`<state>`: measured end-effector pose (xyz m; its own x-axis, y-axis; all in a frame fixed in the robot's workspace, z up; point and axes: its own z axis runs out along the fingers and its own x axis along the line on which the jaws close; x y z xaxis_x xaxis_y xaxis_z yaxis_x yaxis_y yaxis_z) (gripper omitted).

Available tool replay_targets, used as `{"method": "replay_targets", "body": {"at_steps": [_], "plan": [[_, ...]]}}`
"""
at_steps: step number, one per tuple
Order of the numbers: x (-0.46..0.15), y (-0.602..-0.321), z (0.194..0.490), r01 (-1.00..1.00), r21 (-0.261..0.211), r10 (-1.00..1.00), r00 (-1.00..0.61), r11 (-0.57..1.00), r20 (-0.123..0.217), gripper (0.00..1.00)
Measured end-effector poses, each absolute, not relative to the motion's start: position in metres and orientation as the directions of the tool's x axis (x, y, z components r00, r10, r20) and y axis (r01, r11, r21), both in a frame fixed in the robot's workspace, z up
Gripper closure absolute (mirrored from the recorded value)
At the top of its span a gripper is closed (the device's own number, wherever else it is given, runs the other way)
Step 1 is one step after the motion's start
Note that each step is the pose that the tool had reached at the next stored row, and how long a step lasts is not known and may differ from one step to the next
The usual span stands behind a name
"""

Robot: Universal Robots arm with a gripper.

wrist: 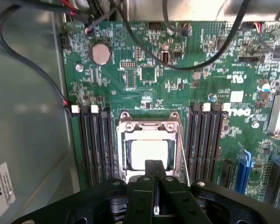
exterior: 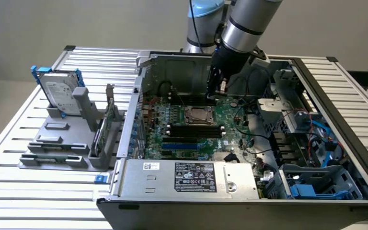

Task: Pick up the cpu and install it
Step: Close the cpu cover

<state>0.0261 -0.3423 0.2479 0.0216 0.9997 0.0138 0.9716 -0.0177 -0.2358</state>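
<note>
While the cpu (wrist: 147,149) sits in the socket (wrist: 127,130), gripper (wrist: 154,163) closed tight, empty, over it.

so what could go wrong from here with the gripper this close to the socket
1. The shut gripper hangs right over the pale cpu, which seems to lie in the socket. Any drop could press, scrape or knock it askew.
2. Black cables loop across the motherboard close to the arm and could snag on it.
</note>
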Motion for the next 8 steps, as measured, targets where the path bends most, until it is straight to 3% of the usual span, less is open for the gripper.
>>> {"method": "replay_targets", "body": {"at_steps": [8], "plan": [[0.0190, -0.3435, 0.2453, 0.950, -0.311, 1.000, 0.022, -0.019, 0.008, 0.89]]}}
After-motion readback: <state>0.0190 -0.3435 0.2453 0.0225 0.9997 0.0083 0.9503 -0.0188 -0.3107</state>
